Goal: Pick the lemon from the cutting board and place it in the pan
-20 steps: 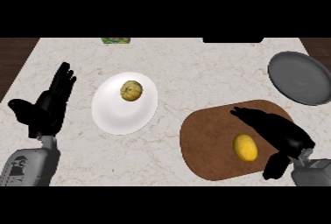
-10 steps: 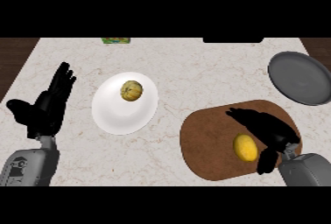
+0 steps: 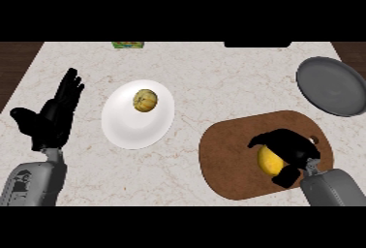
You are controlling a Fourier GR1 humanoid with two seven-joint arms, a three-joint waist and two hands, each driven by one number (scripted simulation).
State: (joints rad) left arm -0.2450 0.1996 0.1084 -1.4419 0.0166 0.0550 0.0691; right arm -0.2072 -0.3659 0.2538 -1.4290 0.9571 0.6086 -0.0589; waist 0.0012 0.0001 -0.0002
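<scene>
A yellow lemon (image 3: 268, 160) lies on the brown oval cutting board (image 3: 227, 156) at the lower right. My right hand (image 3: 293, 149) sits over the lemon with fingers and thumb curled round it, hiding its right side. The grey pan (image 3: 334, 86) rests at the right edge, beyond the board and apart from it. My left hand (image 3: 52, 117) stands open at the left edge, fingers up, holding nothing.
A white plate (image 3: 138, 121) in the middle left carries a brownish-yellow round fruit (image 3: 144, 100). A green item (image 3: 129, 45) sits at the counter's far edge. Dark wood shows past the counter's left and right far corners.
My right hand has moved down onto the lemon and its fingers have curled round it. The left hand has stayed where it was.
</scene>
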